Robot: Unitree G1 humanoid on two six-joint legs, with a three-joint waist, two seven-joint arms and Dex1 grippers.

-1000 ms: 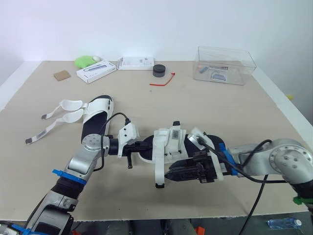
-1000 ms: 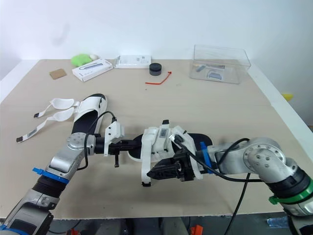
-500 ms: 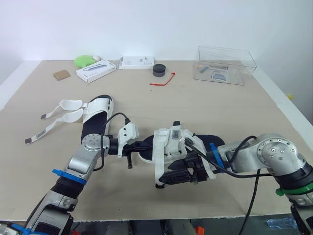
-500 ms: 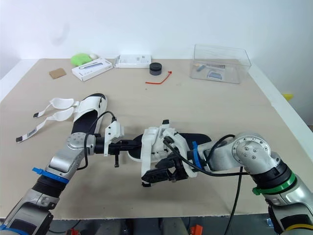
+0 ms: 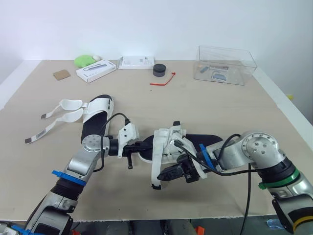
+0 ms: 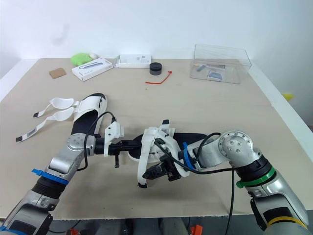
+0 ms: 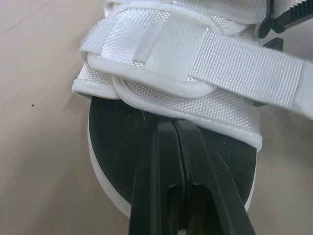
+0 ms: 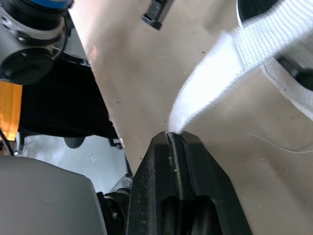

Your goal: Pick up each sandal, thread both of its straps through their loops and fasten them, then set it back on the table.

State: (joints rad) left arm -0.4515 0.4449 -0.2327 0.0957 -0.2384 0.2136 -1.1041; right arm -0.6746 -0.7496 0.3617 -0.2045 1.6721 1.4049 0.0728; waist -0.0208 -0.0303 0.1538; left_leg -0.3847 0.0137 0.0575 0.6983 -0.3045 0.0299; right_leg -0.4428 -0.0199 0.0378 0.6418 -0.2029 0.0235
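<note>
The right claw (image 8: 173, 138) is clamped shut on the free end of a white strap (image 8: 205, 93), which runs taut from its tips back up to the white upper of the sandal (image 5: 205, 140). The left claw (image 7: 175, 128) is shut on nothing and presses down on the toe of that sandal's black sole, just under the front band, holding the shoe steady near the table (image 5: 205, 103) edge closest to the robot. Compared with a second ago, the right claw has moved a little down and to the left at the near side of the sandal and closed on the strap, and the right elbow has folded in with it; the strap end it carries now hangs slightly more slanted and closer to the left claw. The left claw and the sandal itself have hardly shifted. My reading is that the strap is being drawn out through its loop and tightened, so the next step would be folding it back and pressing it down to fasten; whether the other strap of this shoe is already done I cannot tell. The second sandal (image 5: 96, 113) lies well beyond the held sandal on the robot's left, its two straps (image 5: 68, 115) splayed loose, so it is untouched
</note>
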